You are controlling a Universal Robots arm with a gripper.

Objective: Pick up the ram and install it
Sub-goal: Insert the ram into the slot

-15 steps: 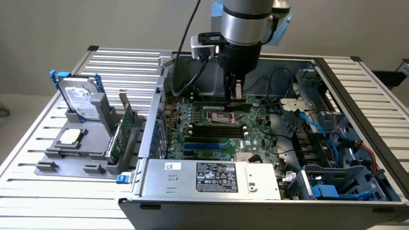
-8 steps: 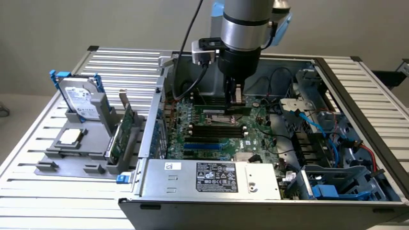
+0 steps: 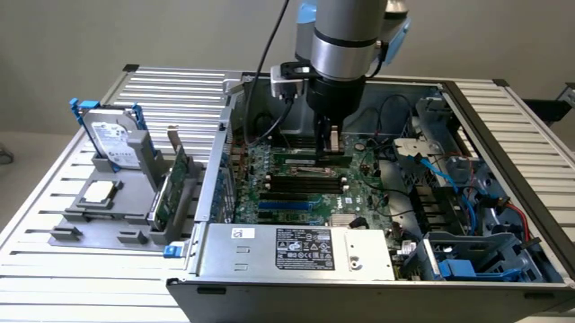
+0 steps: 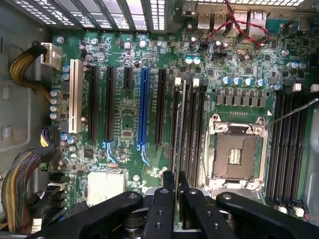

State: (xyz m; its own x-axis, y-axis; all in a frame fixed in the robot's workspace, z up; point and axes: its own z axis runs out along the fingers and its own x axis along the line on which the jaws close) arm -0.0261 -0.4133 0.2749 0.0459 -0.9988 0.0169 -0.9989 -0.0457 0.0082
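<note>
End effector clamped on ram, seen edge-on over memory slots, contact with slot unclear

This looks to me like a robot lab or workshop. A robot arm reaches into an open computer case on a slatted metal bench. Computer parts stand in a grey holder. The wall is plain grey.

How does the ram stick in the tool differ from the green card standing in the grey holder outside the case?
The ram sits inside the case at the memory slots; the green card stands outside in the grey holder. The tool grips the ram; the green card is free of it. The ram is a low narrow strip; the green card is taller. Both are green circuit boards on edge.
</note>
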